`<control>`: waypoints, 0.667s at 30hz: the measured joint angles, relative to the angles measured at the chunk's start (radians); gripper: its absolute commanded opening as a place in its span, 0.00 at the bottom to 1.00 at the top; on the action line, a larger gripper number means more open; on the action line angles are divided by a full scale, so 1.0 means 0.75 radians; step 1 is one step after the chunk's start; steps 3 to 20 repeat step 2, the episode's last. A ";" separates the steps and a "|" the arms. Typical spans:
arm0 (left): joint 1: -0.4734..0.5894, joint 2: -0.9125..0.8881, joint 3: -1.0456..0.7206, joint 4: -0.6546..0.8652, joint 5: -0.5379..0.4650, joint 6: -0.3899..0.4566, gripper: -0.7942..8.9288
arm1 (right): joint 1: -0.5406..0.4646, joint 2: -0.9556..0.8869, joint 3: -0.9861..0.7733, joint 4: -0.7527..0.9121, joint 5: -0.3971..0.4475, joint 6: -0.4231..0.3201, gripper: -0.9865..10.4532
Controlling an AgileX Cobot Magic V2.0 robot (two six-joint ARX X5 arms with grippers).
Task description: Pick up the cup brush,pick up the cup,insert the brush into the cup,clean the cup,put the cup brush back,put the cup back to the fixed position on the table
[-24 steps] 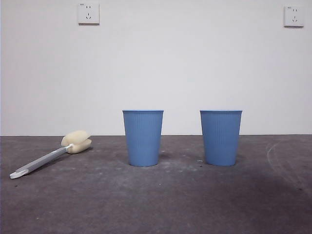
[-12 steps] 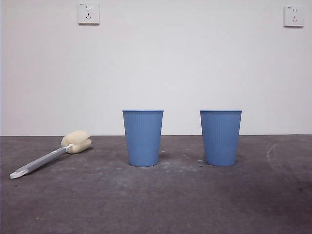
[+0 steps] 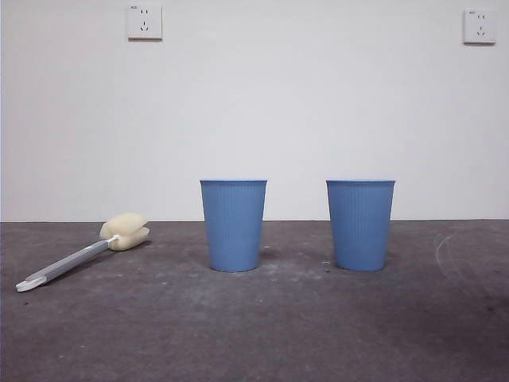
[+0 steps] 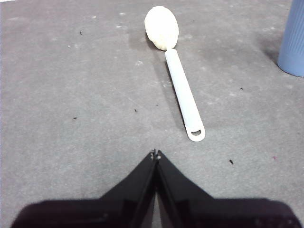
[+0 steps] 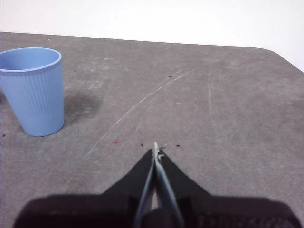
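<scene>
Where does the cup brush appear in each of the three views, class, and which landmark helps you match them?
Front view: the cup brush lies flat on the table at the left, sponge head toward the wall.
Left wrist view: it lies beyond the shut left gripper, untouched.
Right wrist view: not in it.
Shared landmark: a blue cup standing beside the brush, cut by the left wrist picture's edge.

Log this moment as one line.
cup brush lying on table, untouched | two cups upright: | left gripper shut, near brush handle | right gripper shut, empty
</scene>
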 measured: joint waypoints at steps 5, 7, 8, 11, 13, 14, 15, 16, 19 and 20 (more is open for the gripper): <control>0.000 0.000 0.000 0.000 0.000 0.000 0.08 | 0.000 0.000 0.000 0.000 0.000 0.001 0.09; 0.000 0.000 0.000 0.000 0.000 0.000 0.08 | 0.000 0.000 0.000 0.000 0.000 0.001 0.09; 0.000 0.000 0.000 0.000 0.000 0.000 0.08 | 0.000 0.000 0.000 0.000 0.000 0.001 0.09; 0.000 0.000 0.000 0.000 0.000 0.000 0.08 | 0.000 0.000 0.000 0.000 0.000 0.001 0.09; 0.000 0.000 0.000 0.000 0.000 0.000 0.08 | 0.000 0.000 0.000 0.000 0.000 0.001 0.09; 0.000 0.000 0.000 0.000 0.000 0.000 0.08 | 0.000 0.000 0.000 0.000 0.000 0.001 0.09; 0.000 0.000 0.000 0.000 0.000 0.000 0.08 | 0.000 0.000 0.000 0.000 0.000 0.001 0.09; 0.000 0.000 0.000 0.000 0.000 0.000 0.08 | 0.000 0.000 0.000 0.000 0.000 0.001 0.09; 0.000 0.000 0.000 0.000 0.000 0.000 0.08 | 0.000 0.000 0.000 0.000 0.000 0.001 0.09; 0.000 0.000 0.000 0.000 0.000 0.000 0.08 | 0.000 0.000 0.000 0.000 0.000 0.001 0.09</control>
